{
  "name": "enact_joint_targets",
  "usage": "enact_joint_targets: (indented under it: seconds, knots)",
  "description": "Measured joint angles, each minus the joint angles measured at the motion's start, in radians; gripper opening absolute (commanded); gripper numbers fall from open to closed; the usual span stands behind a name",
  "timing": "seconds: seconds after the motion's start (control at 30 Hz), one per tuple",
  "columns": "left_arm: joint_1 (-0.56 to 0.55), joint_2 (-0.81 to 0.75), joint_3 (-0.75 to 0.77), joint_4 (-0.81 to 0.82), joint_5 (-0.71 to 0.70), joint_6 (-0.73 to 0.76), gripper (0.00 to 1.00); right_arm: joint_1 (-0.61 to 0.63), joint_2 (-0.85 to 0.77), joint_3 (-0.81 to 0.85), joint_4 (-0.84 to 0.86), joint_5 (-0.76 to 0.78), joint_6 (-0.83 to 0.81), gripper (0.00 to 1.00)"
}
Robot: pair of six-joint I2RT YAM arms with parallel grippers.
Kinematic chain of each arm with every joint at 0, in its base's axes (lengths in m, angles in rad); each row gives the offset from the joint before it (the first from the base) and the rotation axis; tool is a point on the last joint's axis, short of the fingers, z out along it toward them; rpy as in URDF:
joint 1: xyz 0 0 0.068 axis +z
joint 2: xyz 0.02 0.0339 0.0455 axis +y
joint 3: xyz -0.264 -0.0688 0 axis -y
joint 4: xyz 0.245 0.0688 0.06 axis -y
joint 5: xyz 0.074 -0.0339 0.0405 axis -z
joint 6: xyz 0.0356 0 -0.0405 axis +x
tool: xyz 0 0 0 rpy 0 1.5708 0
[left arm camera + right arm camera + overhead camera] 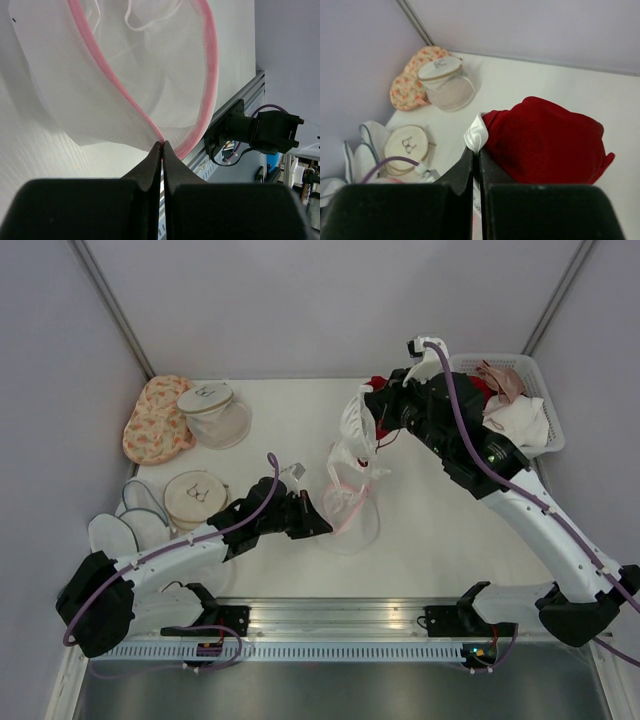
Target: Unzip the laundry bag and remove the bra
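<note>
The laundry bag (352,524) lies open on the surface (455,530) just ahead of the arm bases. The left hand (163,150) is pressed together on the pink rim where the two zip edges meet, pinning that corner low. The right hand (386,418) is raised above and behind the bag, its fingers closed on a white edge of the bra (356,436). The wrist view shows the red cup bulging just beyond that pinch. From above, most of the garment hangs free of the mouth, but thin pale straps trail down toward the opening, and whether their ends are inside the mesh cannot be told. The step in hand appears to be putting the bra into the bag, and it looks still under way. To do it well, the left hand should hold the rim firm and low so the bag does not shift with the garment. The right should lower straight down into the mouth until the cups are past the pink edge, and only then let go. The grip is on a narrow edge strip, so a slow, steady lowering is safer than a jerk. If a strap or hook snags on the mesh or zip teeth, easing back a little should do better than forcing it in. The basket (520,362) of garments on the right looks the likely place it came from.
</note>
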Motion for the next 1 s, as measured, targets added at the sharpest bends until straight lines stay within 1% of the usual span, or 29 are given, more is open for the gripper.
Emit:
enact_joint_targets:
  seconds: [0.17, 0.3, 0.57, 0.7, 0.83, 1.0]
  knots:
    - [0.0, -0.004, 0.0, -0.023, -0.021, 0.0, 0.02, -0.002, -0.022, -0.071, -0.066, 0.031, -0.026, 0.0]
    - [0.0, -0.014, 0.0, -0.038, -0.029, 0.0, 0.02, -0.013, -0.053, -0.056, -0.103, 0.034, -0.046, 0.0]
    - [0.0, -0.014, 0.0, -0.049, -0.043, 0.0, 0.02, -0.019, -0.067, 0.062, -0.135, -0.016, -0.07, 0.0]
    - [0.0, -0.014, 0.0, -0.06, -0.045, 0.0, 0.02, -0.019, -0.056, 0.136, -0.175, 0.009, -0.094, 0.0]
    - [0.0, -0.014, 0.0, -0.061, -0.045, 0.0, 0.02, -0.02, -0.028, 0.27, -0.198, 0.05, -0.126, 0.0]
    - [0.0, -0.014, 0.0, -0.063, -0.046, 0.0, 0.02, -0.02, 0.005, 0.409, -0.219, 0.052, -0.155, 0.0]
